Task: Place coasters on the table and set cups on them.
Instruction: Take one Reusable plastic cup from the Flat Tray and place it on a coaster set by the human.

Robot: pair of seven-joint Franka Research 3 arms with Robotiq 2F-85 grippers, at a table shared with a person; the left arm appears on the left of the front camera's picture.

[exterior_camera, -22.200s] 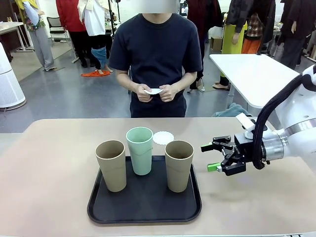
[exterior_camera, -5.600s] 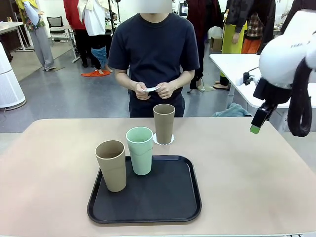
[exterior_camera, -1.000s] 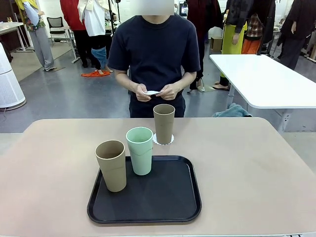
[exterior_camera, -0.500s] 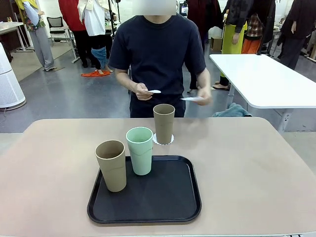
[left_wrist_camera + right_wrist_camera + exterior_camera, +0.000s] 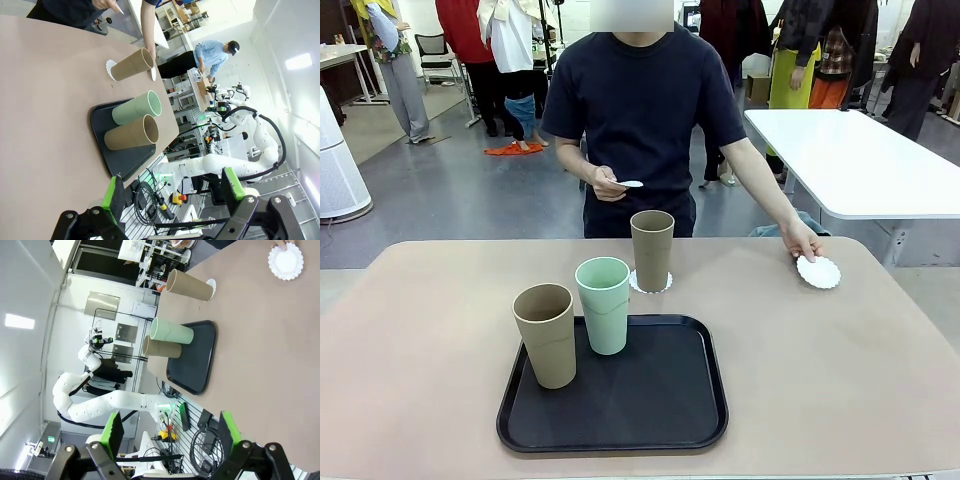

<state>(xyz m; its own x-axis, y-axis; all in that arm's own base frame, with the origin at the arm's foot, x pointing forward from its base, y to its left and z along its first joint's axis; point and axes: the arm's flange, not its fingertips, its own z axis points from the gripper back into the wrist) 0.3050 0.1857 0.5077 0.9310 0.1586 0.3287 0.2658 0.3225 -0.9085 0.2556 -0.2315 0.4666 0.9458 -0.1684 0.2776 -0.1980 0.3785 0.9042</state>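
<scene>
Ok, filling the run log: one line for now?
hand lays coaster on table | far cup on other coaster | green cup, near cup on tray | left gripper, right gripper open

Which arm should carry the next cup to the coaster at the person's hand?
Probably the right: that coaster lies on the table's right side, right of the tray, and the right gripper is open.

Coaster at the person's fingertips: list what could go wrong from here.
1. The person's hand touches the coaster near the far right edge of the table; an arm bringing a cup could meet it.
2. The green cup and tan cup stand close together on the tray; grasping one might tip the other.
</scene>
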